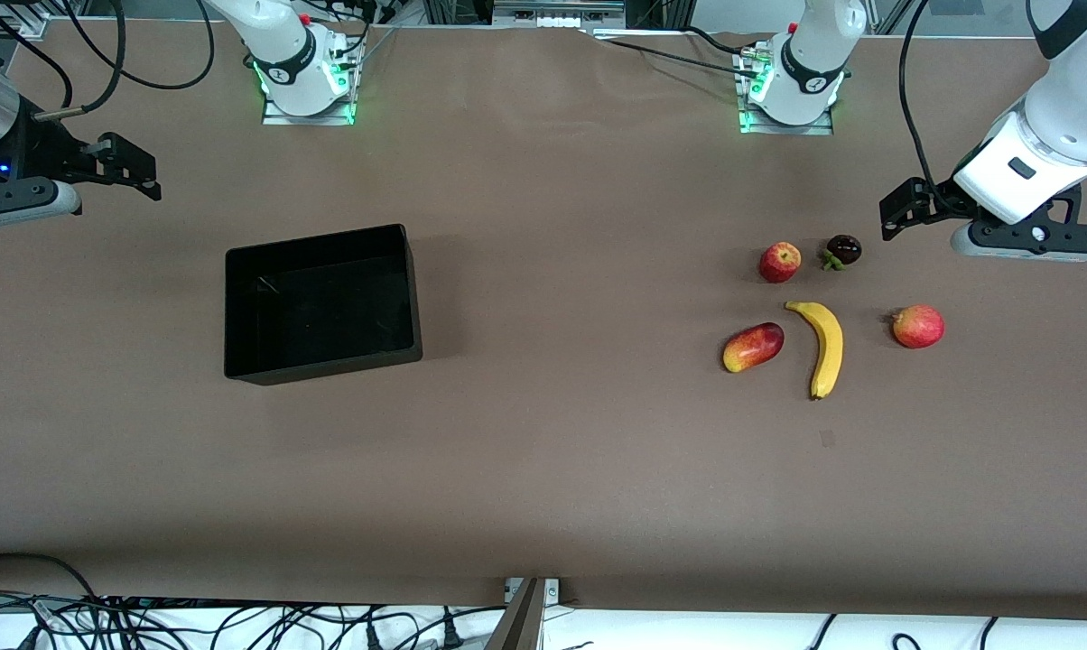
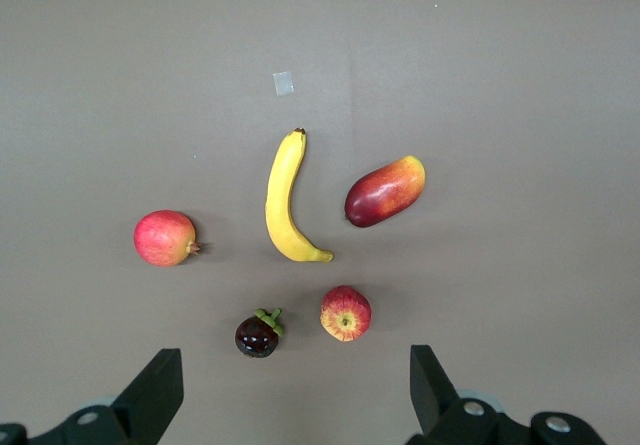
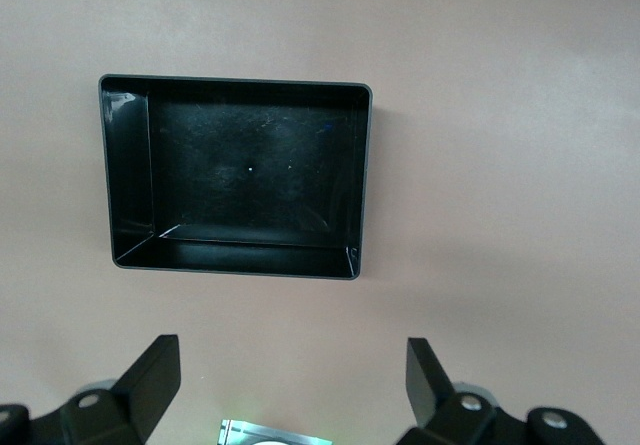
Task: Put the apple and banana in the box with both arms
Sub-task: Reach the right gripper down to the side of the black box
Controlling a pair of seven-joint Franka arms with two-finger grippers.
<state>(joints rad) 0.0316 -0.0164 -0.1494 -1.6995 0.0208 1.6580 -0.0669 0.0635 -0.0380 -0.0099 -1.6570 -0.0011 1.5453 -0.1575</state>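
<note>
Fruit on table: 5 total, all grouped toward the left arm's end; 1 apple (image 1: 780,262) (image 2: 346,313), small, red w/ pale streaks; 1 banana (image 1: 825,336) (image 2: 285,201), yellow, curved; 1 oblong red-yellow mango-like fruit (image 1: 753,347) (image 2: 385,190); 1 round red-orange fruit (image 1: 918,326) (image 2: 165,238) w/ side nub; 1 small dark purple fruit (image 1: 842,250) (image 2: 258,334) w/ green cap. Containers: 1 black box (image 1: 236,311) (image 3: 362,180). Robot arms: 2; grippers: 2, i.e. 1 left gripper (image 1: 900,212) (image 2: 296,390) and 1 right gripper (image 1: 133,171) (image 3: 292,385), 2 fingers each.

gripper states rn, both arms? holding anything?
Left gripper: open, empty, up over the table by the dark purple fruit and the apple.
Right gripper: open, empty, up over the table by the box.
</note>
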